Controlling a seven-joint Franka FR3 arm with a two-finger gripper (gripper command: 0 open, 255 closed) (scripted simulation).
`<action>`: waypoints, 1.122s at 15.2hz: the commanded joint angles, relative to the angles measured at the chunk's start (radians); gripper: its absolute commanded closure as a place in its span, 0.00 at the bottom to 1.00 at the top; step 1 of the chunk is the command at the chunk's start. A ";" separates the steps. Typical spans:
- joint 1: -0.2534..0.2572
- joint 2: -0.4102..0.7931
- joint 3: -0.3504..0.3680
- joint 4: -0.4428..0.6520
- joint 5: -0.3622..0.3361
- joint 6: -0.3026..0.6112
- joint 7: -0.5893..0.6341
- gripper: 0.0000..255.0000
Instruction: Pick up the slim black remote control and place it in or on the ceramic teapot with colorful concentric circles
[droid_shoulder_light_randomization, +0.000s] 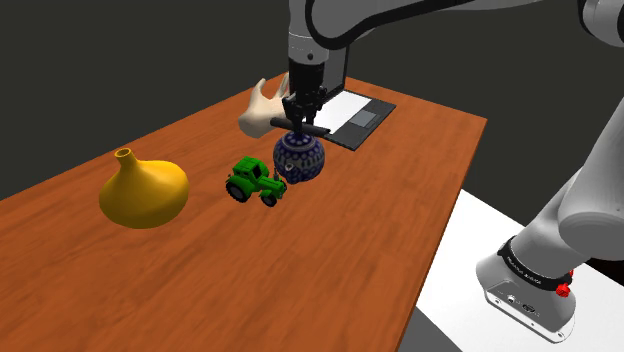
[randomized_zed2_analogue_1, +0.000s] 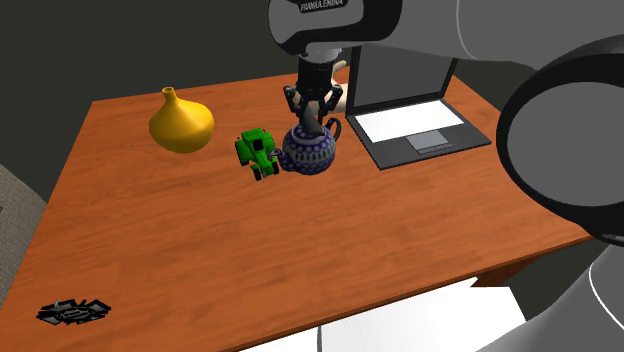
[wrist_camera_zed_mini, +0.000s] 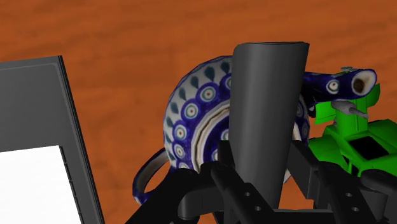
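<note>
White arm (droid_shoulder_light_randomization: 590, 210), dark joints, seemingly all-black hand (droid_shoulder_light_randomization: 301, 120).

Soft, even light brightens the table (droid_shoulder_light_randomization: 330, 260), while the surroundings behind it lie dim.

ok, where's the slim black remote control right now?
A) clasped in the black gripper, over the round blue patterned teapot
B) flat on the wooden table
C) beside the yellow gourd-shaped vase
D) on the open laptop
A: the black gripper clasps the remote control directly over the blue patterned teapot.
</note>
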 joint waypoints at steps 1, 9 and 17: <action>0.000 0.002 0.000 -0.003 0.000 0.001 0.000 1.00; 0.001 0.002 0.000 -0.002 0.000 0.001 0.000 0.00; -0.003 -0.012 0.000 0.106 0.005 -0.122 -0.003 0.00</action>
